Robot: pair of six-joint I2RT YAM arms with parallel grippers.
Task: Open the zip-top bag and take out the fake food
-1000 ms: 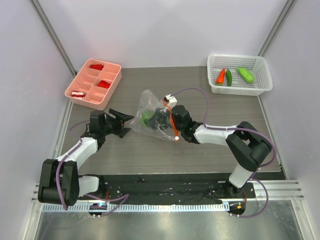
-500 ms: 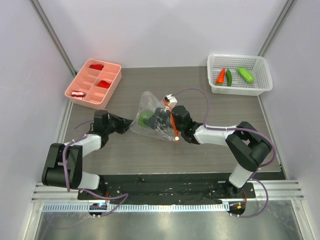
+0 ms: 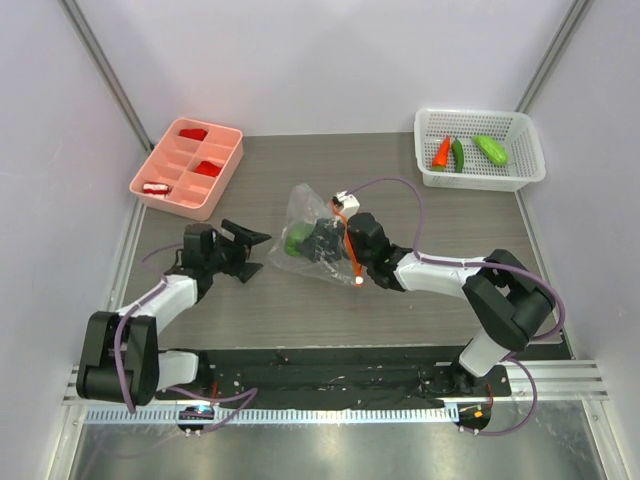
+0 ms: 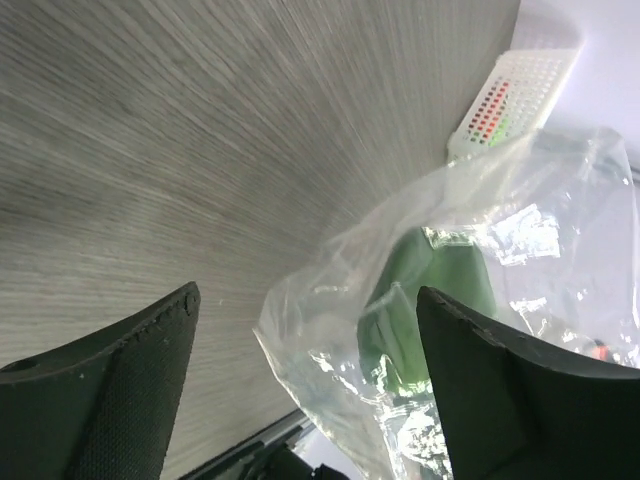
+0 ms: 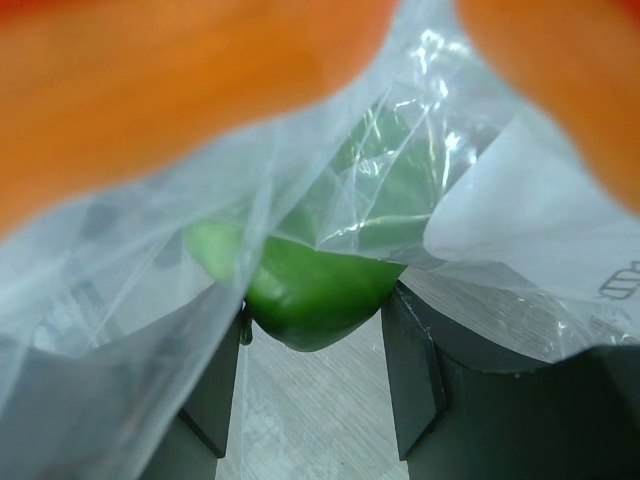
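The clear zip-top bag [image 3: 308, 228] is held up above mid-table, its orange-red zip strip [image 3: 349, 250] toward the right arm. My right gripper [image 3: 320, 243] reaches into the bag's mouth. In the right wrist view its jaws [image 5: 315, 310] are shut on the green bell pepper [image 5: 318, 288], with plastic draped over it. The pepper also shows in the top view [image 3: 296, 240]. My left gripper [image 3: 246, 252] is open just left of the bag. In the left wrist view it [image 4: 308, 295] frames the bag's corner [image 4: 330, 350] without touching it.
A white mesh basket [image 3: 482, 178] at the back right holds the orange-red carrot piece [image 3: 441, 152], the dark green chili [image 3: 458, 154] and the light green oblong piece [image 3: 490, 148]. A pink divided tray [image 3: 170, 195] with small red blocks stands at the back left.
My left gripper, pressed shut at the bag's left corner half a second ago, has opened. The bag and right gripper have shifted slightly right.
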